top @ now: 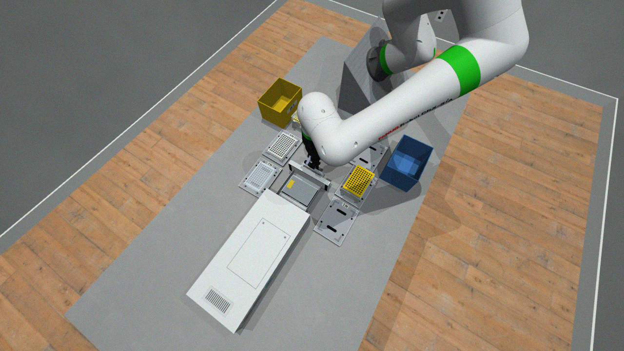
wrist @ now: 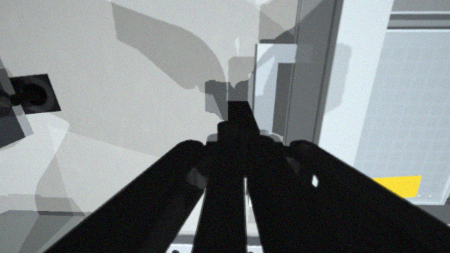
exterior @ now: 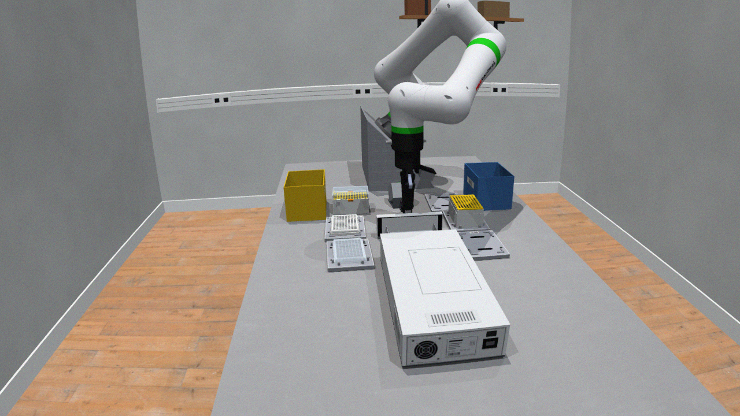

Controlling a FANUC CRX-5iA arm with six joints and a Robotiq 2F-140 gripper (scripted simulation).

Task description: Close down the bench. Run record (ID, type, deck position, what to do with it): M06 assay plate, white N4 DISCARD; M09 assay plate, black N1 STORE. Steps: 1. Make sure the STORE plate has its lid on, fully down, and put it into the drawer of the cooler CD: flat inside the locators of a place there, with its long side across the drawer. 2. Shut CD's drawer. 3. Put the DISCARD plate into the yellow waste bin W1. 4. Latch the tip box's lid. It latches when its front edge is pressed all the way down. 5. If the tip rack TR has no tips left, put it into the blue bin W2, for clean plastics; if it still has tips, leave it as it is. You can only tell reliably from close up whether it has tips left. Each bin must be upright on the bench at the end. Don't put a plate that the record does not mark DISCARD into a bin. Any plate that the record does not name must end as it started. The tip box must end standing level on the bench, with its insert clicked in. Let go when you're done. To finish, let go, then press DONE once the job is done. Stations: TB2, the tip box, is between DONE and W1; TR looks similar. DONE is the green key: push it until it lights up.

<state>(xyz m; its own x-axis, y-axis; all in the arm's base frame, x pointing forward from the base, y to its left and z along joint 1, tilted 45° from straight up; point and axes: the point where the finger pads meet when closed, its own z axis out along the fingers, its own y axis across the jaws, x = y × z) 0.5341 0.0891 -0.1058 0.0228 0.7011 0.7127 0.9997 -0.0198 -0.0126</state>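
My gripper is shut and empty, pointing down at the outer face of the cooler's drawer front; I cannot tell if it touches. The drawer stands partly out of the white cooler CD. A grey lidded plate with a yellow tag lies flat in it. In the wrist view the shut fingers are beside the drawer front, with the lidded plate beyond. The white plate sits on its nest left of the drawer. The yellow bin W1 is upright behind it.
The blue bin W2 stands upright on the right. The yellow-topped tip rack sits beside the drawer. A clear plate lies on a nest at the left. The tip box stands next to the yellow bin. Two nests hold nothing.
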